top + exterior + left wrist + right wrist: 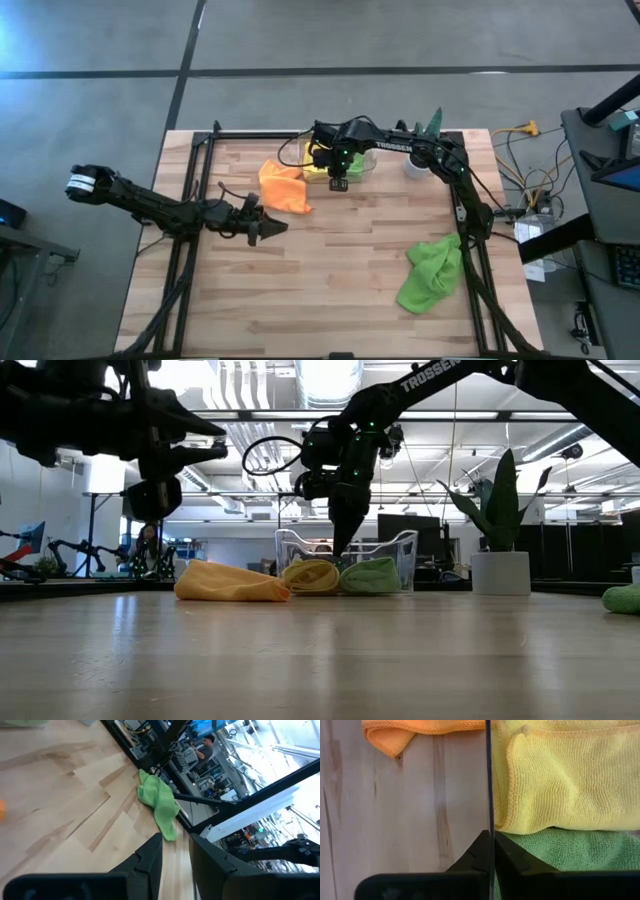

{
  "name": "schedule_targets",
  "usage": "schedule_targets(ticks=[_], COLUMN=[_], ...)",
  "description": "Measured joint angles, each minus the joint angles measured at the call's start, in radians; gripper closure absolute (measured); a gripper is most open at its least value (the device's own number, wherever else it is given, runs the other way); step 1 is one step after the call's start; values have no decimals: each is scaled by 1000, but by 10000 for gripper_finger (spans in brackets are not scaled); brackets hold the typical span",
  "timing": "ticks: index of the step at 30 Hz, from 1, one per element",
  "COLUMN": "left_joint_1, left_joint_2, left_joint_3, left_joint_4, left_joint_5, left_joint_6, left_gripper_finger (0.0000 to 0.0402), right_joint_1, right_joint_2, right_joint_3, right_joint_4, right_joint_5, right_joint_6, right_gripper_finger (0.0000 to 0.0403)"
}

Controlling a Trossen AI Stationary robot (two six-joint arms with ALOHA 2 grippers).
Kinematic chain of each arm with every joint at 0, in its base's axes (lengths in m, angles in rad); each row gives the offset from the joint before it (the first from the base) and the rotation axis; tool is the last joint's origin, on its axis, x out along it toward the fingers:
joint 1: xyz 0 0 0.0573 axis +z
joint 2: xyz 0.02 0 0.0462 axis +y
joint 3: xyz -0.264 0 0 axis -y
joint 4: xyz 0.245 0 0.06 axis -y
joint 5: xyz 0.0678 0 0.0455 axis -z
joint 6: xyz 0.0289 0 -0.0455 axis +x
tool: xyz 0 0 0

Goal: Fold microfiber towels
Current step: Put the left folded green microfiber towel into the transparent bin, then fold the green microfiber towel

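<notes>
The microfiber towels lie spread over the wooden table point(330, 290): a folded yellow towel point(560, 780) and a folded green towel point(570, 852) sit side by side in a clear plastic bin point(400, 550) at the far edge, an orange towel point(283, 186) lies crumpled just beside that bin, and a second lime green towel point(430, 273) lies bunched near the right edge. The right gripper point(339, 183) hangs over the bin's near wall, its fingers pressed together and holding nothing. The left gripper point(272, 228) hovers above bare wood, fingers point(150, 862) slightly parted and empty. A plant in a white pot point(499, 572) stands beside the bin.
</notes>
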Motion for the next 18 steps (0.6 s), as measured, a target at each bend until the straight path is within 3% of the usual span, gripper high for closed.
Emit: schedule_targets(ticks=[4, 18], left_joint_1=[0, 0], left_joint_2=[0, -1], left_joint_3=[0, 1], left_joint_4=[14, 10], left_joint_5=[0, 1], left_joint_6=[1, 1], left_gripper_finger=[320, 320], right_joint_1=[0, 0], right_joint_2=[0, -2], right_joint_3=[0, 50], right_joint_4=[-4, -38], right_joint_5=[-8, -8], right_joint_6=[0, 56], right_gripper_finger=[384, 291])
